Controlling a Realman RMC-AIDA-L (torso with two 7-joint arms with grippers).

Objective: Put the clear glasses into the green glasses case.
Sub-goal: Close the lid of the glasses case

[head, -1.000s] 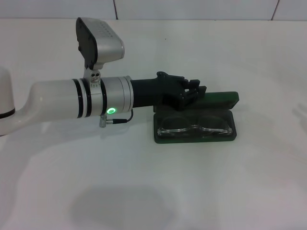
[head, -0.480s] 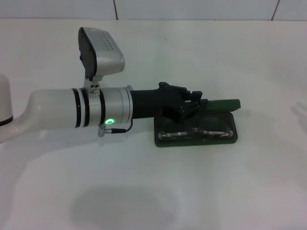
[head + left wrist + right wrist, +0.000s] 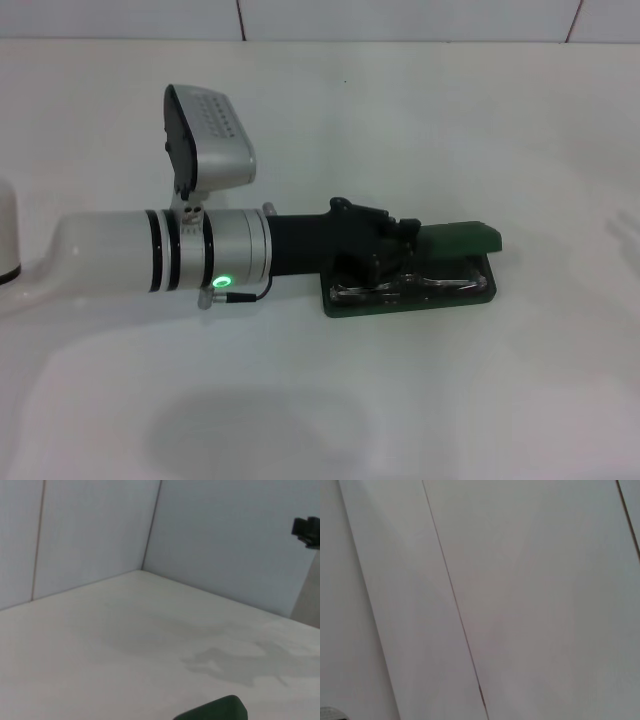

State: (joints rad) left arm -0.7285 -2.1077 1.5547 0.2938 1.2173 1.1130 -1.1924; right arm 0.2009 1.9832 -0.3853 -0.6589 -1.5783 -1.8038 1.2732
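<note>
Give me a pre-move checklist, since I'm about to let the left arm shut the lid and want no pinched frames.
1. Clear plastic wraparound glasses lying inside the dark green hard-shell case: ok.
2. Lid partly lowered, not shut: ok.
3. Left pincer at the lid's left end: ok.
4. Pincer fingers open or shut: cannot tell.
5. Temple arms fully inside the rim: cannot tell.
6. Right arm clear of the case, out of the head view: ok.

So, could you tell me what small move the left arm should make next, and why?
Probably keep pressing the lid down until it shuts. The clear plastic glasses already lie inside the dark green rectangular glasses case, and the left gripper sits over the half-lowered lid, which remains ajar. The right gripper is not in the head view.
</note>
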